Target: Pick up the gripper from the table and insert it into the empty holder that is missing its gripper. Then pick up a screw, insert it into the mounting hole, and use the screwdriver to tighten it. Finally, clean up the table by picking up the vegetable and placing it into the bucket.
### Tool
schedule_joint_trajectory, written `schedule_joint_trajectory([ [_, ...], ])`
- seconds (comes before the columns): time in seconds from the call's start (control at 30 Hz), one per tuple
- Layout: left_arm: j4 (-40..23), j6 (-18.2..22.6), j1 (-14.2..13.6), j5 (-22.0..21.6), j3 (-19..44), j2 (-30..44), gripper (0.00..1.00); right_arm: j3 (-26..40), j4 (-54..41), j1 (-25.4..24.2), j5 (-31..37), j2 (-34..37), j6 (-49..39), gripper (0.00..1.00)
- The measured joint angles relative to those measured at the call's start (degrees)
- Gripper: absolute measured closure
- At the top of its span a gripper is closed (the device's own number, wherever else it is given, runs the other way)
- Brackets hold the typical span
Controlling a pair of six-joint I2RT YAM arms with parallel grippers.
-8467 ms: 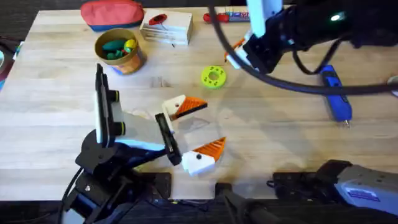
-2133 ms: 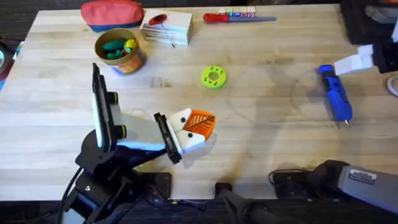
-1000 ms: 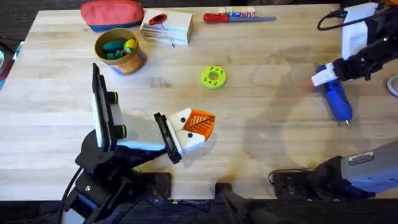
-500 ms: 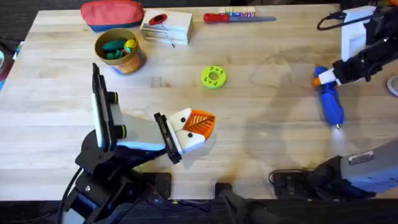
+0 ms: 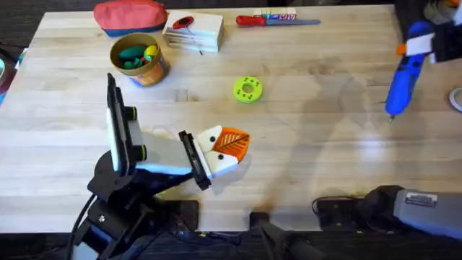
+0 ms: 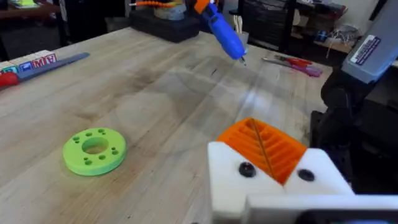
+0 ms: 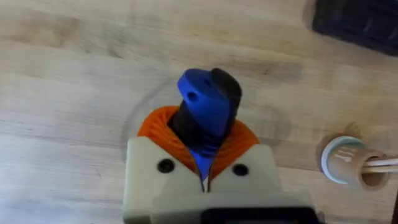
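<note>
The desk (image 5: 303,166) carries, from largest to smallest, the red pouch (image 5: 130,16), the bucket (image 5: 138,59) with vegetables inside, a red-handled tool and the lime-green disc (image 5: 247,89). The left hand (image 5: 220,148) is held still above the middle of the desk, its white blocks and orange ribbed pads pressed together with nothing visible between them. The right hand (image 7: 202,163) is clamped on the screwdriver (image 5: 401,72), held clear of the desk at the far right with its metal tip pointing down. Judged from this layout, the tightening step is in hand; the next move calls for carrying the tip across to the mounting hole on the holder and aligning it squarely over the screw head.
</note>
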Motion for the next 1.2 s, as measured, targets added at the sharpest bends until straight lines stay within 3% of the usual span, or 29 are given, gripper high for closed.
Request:
schedule_joint_trajectory([
  [0.23,0.0,0.0,0.0,0.0,0.0,0.0,0.992,0.1,-0.4,0.0,-6.1,-12.7,3.8,0.993],
  [0.57,0.0,0.0,0.0,0.0,0.0,0.0,0.992,-1.9,5.9,2.2,-21.4,-27.2,10.2,0.993],
  [0.73,0.0,0.0,0.0,0.0,0.0,0.0,0.992,-7.3,15.9,9.7,-24.6,-33.5,15.5,0.994],
  [1.2,0.0,0.0,0.0,0.0,0.0,0.0,0.992,-28.5,55.1,40.8,-26.5,-40.1,31.5,0.994],
])
